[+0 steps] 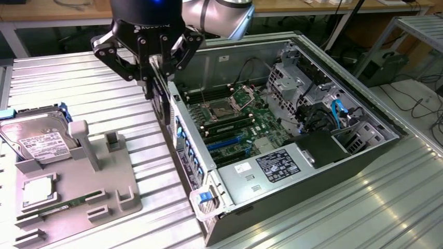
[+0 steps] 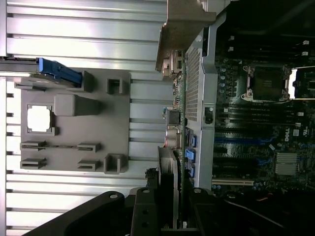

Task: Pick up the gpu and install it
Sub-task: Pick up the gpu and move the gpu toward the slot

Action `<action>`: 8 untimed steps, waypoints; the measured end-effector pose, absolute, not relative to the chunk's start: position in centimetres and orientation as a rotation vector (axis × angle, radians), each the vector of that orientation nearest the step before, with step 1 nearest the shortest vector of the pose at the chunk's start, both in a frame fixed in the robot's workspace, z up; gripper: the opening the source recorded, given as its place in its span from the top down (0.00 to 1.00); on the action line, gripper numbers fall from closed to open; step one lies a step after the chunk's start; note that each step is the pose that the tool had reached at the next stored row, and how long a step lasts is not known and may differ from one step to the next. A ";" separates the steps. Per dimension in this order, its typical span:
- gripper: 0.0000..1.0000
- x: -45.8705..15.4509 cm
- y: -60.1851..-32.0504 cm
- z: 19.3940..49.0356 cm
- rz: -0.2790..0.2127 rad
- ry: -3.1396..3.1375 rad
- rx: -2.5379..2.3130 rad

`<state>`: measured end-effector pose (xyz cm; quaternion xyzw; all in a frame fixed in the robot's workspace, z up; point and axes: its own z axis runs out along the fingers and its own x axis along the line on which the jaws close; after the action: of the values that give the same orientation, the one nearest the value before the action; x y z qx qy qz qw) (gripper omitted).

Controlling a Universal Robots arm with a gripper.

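My gripper [image 1: 153, 70] hangs over the open computer case's [image 1: 332, 171] rear wall, at the exterior view's left of the case, and is shut on the gpu [image 1: 159, 101]. The gpu is a thin dark card held upright and seen edge-on. Its lower end reaches down beside the case's rear panel. In the wrist view the gpu [image 2: 170, 172] runs out from between the fingers [image 2: 142, 216], with a metal bracket at its far end. It lies close to the rear panel, near the motherboard's blue expansion slots [image 2: 236, 140].
The motherboard [image 1: 235, 124] lies exposed in the case, with a CPU socket, memory and cables. A grey fixture [image 1: 104, 192] at the exterior view's left holds a hard drive [image 1: 38, 140], a square chip [image 1: 38, 189] and a green memory stick [image 1: 66, 206]. A ribbed metal table [image 1: 346, 218] carries everything.
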<state>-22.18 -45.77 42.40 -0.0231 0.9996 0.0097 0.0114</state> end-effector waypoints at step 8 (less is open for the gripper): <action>0.72 -21.2 -45.8 42.4 0.030 3.118 -0.072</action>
<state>-21.16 -45.77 42.40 -0.0231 0.9996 0.0097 0.0114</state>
